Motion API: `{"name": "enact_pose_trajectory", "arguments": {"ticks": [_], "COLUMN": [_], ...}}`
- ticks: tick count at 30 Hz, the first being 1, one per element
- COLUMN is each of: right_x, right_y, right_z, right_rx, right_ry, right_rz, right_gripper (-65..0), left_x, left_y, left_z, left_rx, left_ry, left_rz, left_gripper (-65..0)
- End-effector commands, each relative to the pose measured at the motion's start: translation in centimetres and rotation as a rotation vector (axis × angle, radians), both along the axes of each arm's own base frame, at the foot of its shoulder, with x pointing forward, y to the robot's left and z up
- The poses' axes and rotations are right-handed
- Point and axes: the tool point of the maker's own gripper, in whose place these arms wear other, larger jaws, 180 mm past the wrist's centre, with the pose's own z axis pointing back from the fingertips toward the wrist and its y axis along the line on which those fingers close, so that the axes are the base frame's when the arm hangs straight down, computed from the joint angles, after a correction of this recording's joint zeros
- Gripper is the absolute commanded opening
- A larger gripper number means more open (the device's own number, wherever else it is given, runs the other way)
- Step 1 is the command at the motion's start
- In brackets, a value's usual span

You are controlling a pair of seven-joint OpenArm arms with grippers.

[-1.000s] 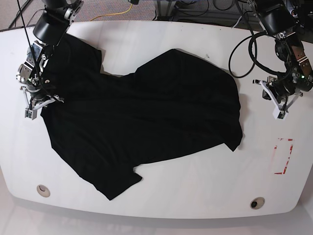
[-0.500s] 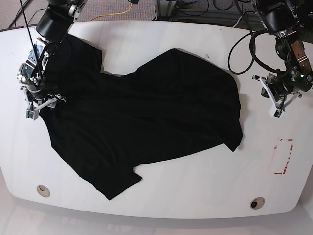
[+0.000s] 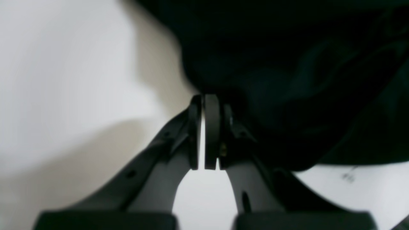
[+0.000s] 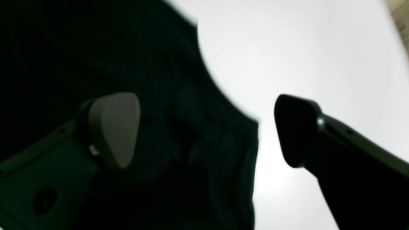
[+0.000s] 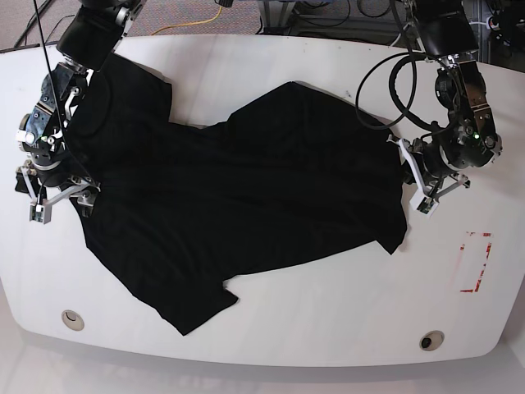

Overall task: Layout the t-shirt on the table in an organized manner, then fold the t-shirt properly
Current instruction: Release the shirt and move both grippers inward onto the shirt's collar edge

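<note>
The right gripper [image 4: 207, 131] has its jaws spread wide, with nothing between them: in the right wrist view the pale pad [image 4: 113, 127] hangs over black cloth while the dark finger [image 4: 295, 129] stands over bare white surface, and the edge of the t-shirt [image 4: 134, 95] runs through the gap. In the base view this gripper [image 5: 56, 197] sits at the garment's edge on that view's left side, its white fingers straddling the hem.

The left gripper [image 3: 204, 132] has its jaws pressed together, the pads face to face with only a thin sliver of light showing between them. No cloth can be seen caught in them; the dark fabric of the t-shirt [image 3: 287, 80] lies just past the tips, though the blur leaves it unclear whether the tips touch it. In the base view the left gripper [image 5: 420, 187] is at the garment's opposite edge, on that view's right.

The t-shirt [image 5: 246, 205] lies spread across the middle of the bench [image 5: 328, 328], wrinkled and askew, one sleeve pointing toward the near edge. A red tape outline [image 5: 476, 263] marks the bench near the left arm, apart from the cloth. Two round grommet holes [image 5: 72, 318] sit along the near edge.
</note>
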Motion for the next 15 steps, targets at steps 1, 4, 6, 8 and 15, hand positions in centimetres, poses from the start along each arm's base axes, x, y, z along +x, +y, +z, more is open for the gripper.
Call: {"name": "enact_pose_trajectory", "arguments": {"ticks": [1, 4, 6, 8, 15], "right_x": [1.6, 1.8, 1.4, 0.9, -0.9], "right_y": [0.8, 2.7, 4.3, 6.7, 15.4], "right_z": [4.1, 5.6, 5.7, 5.3, 3.9], "right_rx": [-0.068, -0.103, -0.118, -0.121, -0.100], "right_ry": [-0.088, -0.085, -0.062, -0.042, -0.008], "right_rz": [0.054, 0.112, 0.164, 0.232, 0.462], "right_gripper": [0.0, 0.0, 0.0, 0.0, 0.0], "left_x": [1.3, 1.4, 1.4, 1.5, 2.0], "left_y": [-1.5, -2.9, -3.5, -3.9, -4.6], "left_z": [1.9, 2.3, 2.6, 2.8, 3.5], "left_rx": [-0.008, -0.004, 0.000, 0.000, -0.027], "left_ry": [-0.076, -0.090, -0.099, -0.107, -0.150], "left_rz": [-0.044, -0.092, -0.113, -0.124, -0.125], "left_gripper": [-64.6, -64.6, -64.6, -64.6, -64.7]}}
